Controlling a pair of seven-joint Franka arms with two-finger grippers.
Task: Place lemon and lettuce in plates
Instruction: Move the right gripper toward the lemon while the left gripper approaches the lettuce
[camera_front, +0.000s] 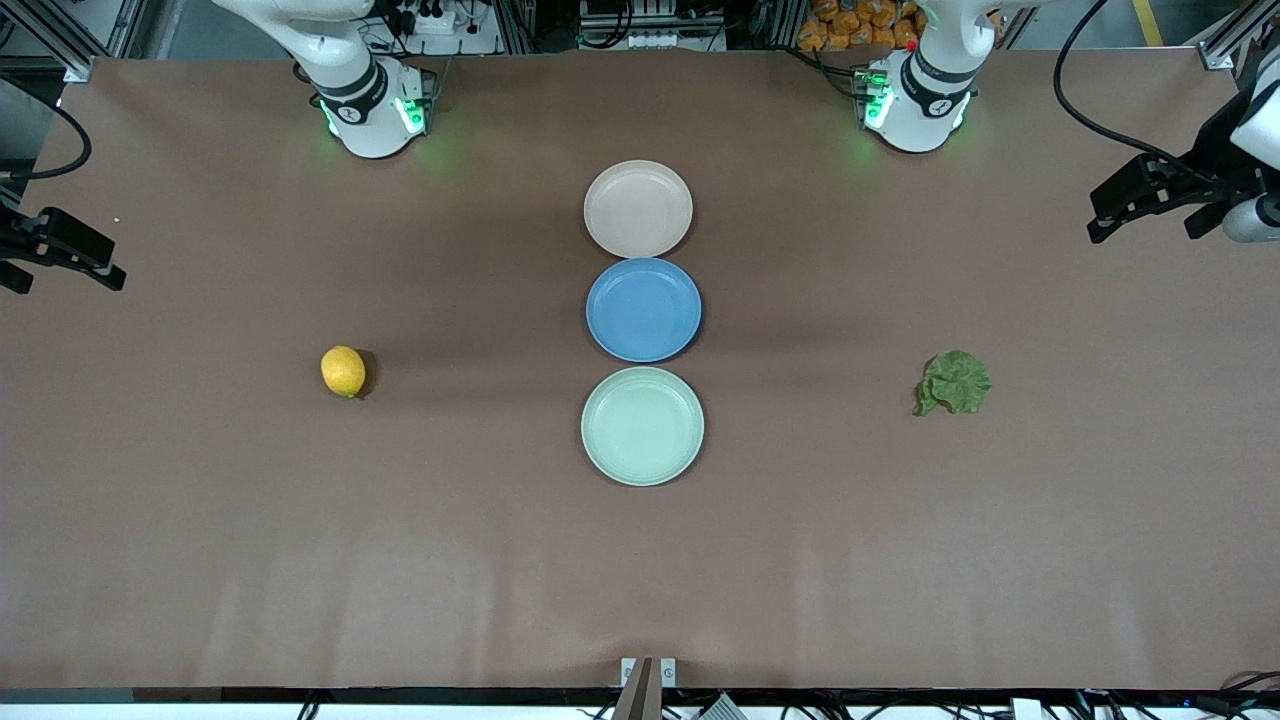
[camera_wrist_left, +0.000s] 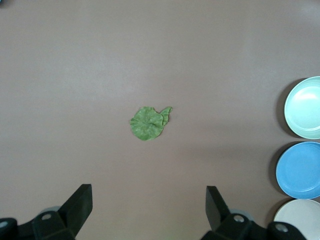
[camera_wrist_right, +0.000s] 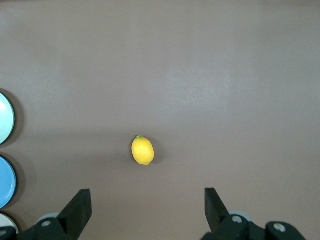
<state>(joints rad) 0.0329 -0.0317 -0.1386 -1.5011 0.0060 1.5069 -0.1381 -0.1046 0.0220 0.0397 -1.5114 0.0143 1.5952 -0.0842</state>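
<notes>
The right end effector (camera_front: 60, 255) hangs high over the table (camera_front: 300, 560) at the right arm's end, its fingers (camera_wrist_right: 77, 210) spread wide with nothing between them, and the arm waits there. Below it, the lemon (camera_front: 343, 371) lies on the bare table toward that same end, well apart from the plates; in the right wrist view the lemon (camera_wrist_right: 143, 150) sits alone on the brown surface between the two dark fingertips and ahead of them. At the middle of the table three plates lie in a row running toward the front camera, each just beside the next. The beige-pink plate (camera_front: 638, 208) lies farthest from the camera, nearest the robots' bases, the blue plate (camera_front: 643, 309) is between the other two, and the mint green plate (camera_front: 642, 425) lies nearest the camera. All three show only their own bare surfaces. The lettuce (camera_front: 955, 382) rests flat on the table toward the left arm's end, well apart from the plates and about level with the lemon; the left wrist view shows the lettuce (camera_wrist_left: 149, 122) as a ruffled green leaf with one curled corner. The left end effector (camera_front: 1165, 195) hovers high over the table at the left arm's end, its fingers (camera_wrist_left: 80, 205) likewise wide apart and holding nothing, and that arm waits too.
</notes>
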